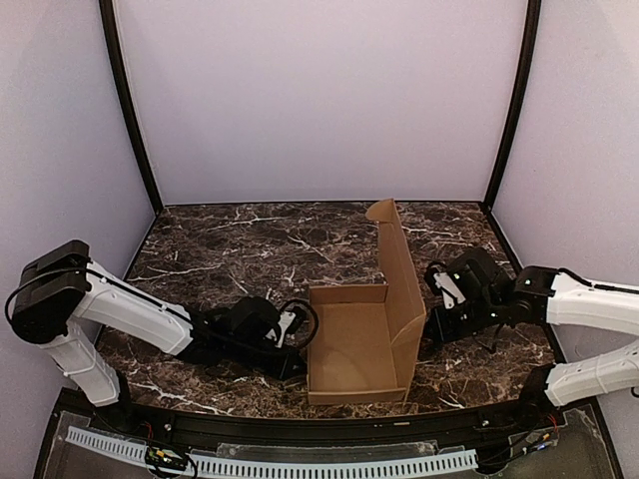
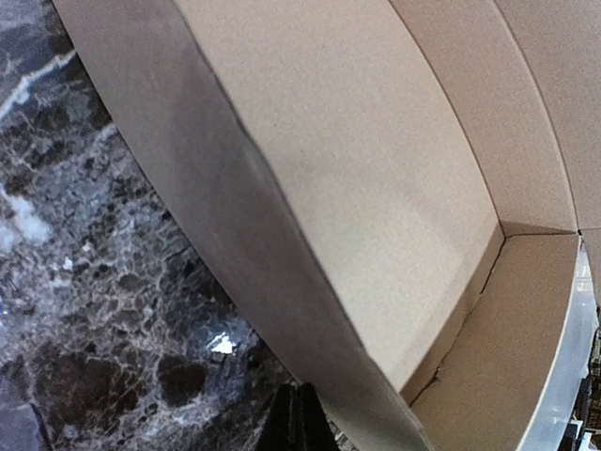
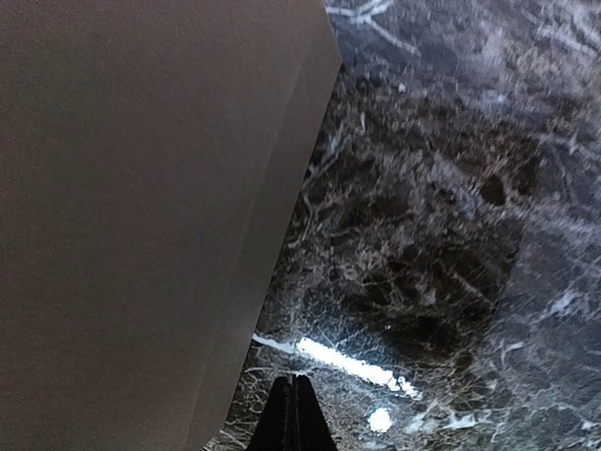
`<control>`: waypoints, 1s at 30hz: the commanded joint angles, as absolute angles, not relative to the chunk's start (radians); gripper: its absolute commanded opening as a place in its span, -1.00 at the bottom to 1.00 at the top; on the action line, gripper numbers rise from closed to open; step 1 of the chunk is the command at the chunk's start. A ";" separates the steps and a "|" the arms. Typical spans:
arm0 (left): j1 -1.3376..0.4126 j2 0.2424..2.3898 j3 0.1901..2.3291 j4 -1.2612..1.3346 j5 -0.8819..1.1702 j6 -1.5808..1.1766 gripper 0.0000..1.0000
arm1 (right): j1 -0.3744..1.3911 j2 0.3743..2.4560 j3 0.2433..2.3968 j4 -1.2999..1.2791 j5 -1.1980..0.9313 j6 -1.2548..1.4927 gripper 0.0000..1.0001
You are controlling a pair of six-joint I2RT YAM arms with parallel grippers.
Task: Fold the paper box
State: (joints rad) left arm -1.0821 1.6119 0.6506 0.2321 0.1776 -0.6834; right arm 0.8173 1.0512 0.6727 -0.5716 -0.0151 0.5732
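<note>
Paper box (image 1: pixel 351 344) half-formed, right flap upright; left pincer (image 2: pixel 299 420), right pincer (image 3: pixel 293 411) pressed together beside outer walls.

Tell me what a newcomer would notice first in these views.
The brown paper box sits half-formed at the middle of the dark marble table, its long flap standing upright on the right side. Both end effectors are shut beside it: the left end effector by its left wall, the right end effector outside the tall flap.

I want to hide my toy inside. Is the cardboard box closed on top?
No, the paper box is open on top, its bare floor showing and its long flap standing upright along one side.
</note>
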 commanded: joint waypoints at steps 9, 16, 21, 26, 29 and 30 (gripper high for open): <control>-1.137 1.694 0.651 0.372 0.200 -0.771 -0.99 | 0.804 1.281 0.628 -0.227 -0.166 0.624 -1.00; -1.148 1.696 0.640 0.410 0.174 -0.806 -0.99 | 0.741 1.503 0.760 -0.096 -0.267 0.531 -1.00; -1.149 1.691 0.622 0.424 0.120 -0.817 -0.99 | 0.695 1.683 0.884 -0.037 -0.373 0.464 -1.00; -1.149 1.726 0.654 0.464 0.060 -0.816 -0.99 | 0.669 1.838 1.046 -0.043 -0.457 0.409 -1.00; -1.149 1.760 0.692 0.490 0.032 -0.811 -0.99 | 0.624 1.908 1.135 -0.068 -0.483 0.385 -1.00; -1.150 1.776 0.716 0.494 0.018 -0.804 -0.99 | 0.599 1.926 1.164 -0.082 -0.490 0.373 -1.00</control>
